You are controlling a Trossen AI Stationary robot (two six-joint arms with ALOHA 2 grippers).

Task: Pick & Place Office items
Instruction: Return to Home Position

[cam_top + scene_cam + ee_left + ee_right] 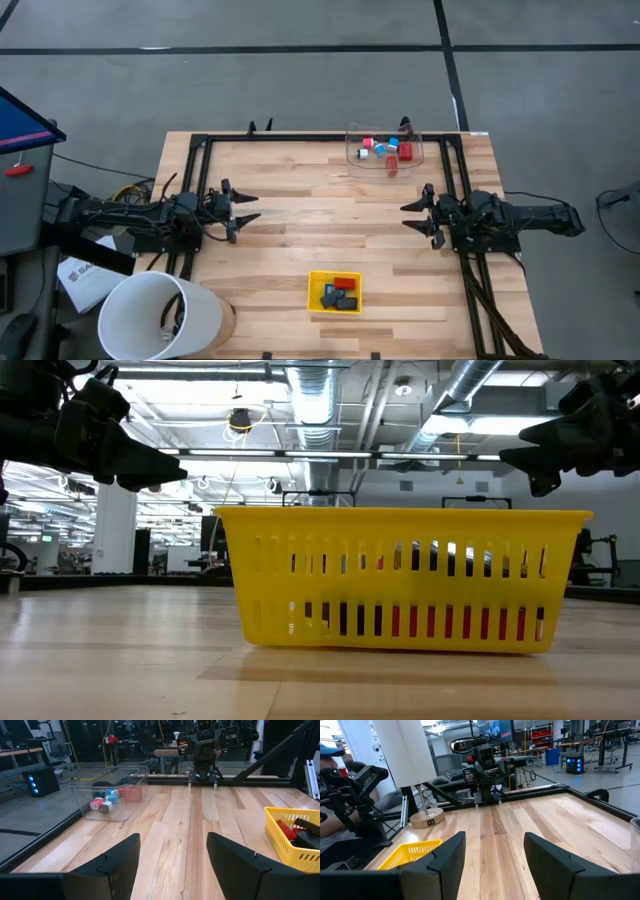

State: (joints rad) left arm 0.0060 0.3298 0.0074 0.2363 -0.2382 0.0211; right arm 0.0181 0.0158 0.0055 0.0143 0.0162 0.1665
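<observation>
The left gripper (254, 206) hovers over the table (290, 250), to the left of and beyond the yellow tray (312, 291). Its fingers are spread apart and hold nothing. The right gripper (405, 216) hovers to the right of and beyond the tray, likewise released and empty. Several office items (340, 292) lie inside the tray: one red, one partly blue, the others black. More small pieces (385, 152), red, blue and white, sit in the clear box (356, 138), well beyond the tray at the far table edge.
</observation>
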